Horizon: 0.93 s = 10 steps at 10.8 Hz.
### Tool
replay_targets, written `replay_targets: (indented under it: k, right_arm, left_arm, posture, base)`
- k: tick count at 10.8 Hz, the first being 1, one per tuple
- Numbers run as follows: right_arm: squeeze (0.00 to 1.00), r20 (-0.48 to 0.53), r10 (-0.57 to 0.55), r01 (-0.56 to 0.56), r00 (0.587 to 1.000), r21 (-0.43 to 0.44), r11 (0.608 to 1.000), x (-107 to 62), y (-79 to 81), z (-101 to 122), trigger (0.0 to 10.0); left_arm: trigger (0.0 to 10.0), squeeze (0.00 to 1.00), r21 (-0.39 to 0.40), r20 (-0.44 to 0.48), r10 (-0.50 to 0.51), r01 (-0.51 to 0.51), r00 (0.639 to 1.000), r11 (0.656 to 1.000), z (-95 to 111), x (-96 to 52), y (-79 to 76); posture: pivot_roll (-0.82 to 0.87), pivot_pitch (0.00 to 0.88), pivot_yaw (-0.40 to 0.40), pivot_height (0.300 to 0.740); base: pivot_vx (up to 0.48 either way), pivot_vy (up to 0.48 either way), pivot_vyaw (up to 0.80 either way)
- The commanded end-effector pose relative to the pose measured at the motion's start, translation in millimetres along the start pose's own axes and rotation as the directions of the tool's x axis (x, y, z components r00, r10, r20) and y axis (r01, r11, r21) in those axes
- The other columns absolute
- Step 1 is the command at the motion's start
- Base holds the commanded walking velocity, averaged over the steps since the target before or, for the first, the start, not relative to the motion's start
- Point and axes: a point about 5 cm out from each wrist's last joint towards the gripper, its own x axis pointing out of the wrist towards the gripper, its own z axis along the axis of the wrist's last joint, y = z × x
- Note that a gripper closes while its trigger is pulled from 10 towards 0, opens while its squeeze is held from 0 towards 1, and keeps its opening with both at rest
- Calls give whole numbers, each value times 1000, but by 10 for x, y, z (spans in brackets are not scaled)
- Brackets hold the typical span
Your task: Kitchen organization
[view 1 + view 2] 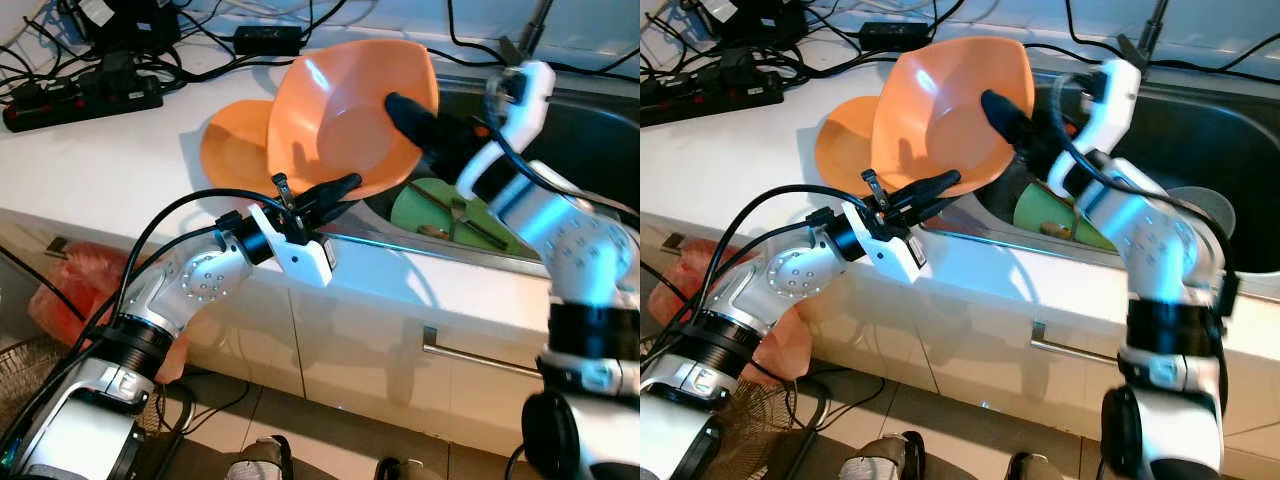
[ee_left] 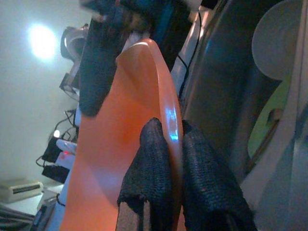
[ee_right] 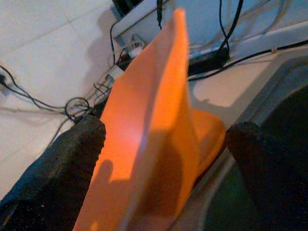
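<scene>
Above the white counter (image 1: pixel 120 150) beside the steel sink (image 1: pixel 590 130), the left hand (image 1: pixel 335 190) pinches the rim of a tilted orange plastic bowl (image 1: pixel 345 110) while the right hand (image 1: pixel 425 125) straddles it wide, with dishes apparently still to sort.

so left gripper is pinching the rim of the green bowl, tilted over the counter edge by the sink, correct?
Wrong colour. The left gripper pinches the rim of the orange bowl, tilted over the counter edge by the sink; the left wrist view shows its fingers clamped on that orange rim.
</scene>
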Motion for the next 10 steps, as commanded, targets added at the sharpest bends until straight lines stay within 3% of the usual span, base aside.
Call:
replay_targets:
  k: [1, 3, 6, 10]
  right_arm:
    - [0, -21, -18, 17, 1000, -20, 1000, 28, -1, 12, 0]
    - [0, -96, -169, 164, 981, -55, 985, 63, -137, 27, 0]
    - [0, -134, -246, 232, 960, -110, 966, 48, -220, 116, 0]
    - [0, -230, -196, 173, 953, -115, 978, 25, -193, 180, 0]
  left_arm:
    - [0, 0, 21, 30, 28, -29, 999, 999, 55, 15, 35]
    - [0, 0, 26, 26, 29, -30, 999, 999, 62, 11, 14]
    - [0, 0, 37, 32, 21, -22, 999, 999, 83, 16, -22]
    - [0, 0, 51, 33, 24, -26, 999, 998, 83, 13, -23]
  posture:
    - [100, 122, 17, 740]
    - [94, 126, 8, 740]
    - [88, 127, 8, 740]
    - [83, 126, 6, 740]
  base:
    - [0, 0, 0]
    - [0, 0, 0]
    - [0, 0, 0]
    - [0, 0, 0]
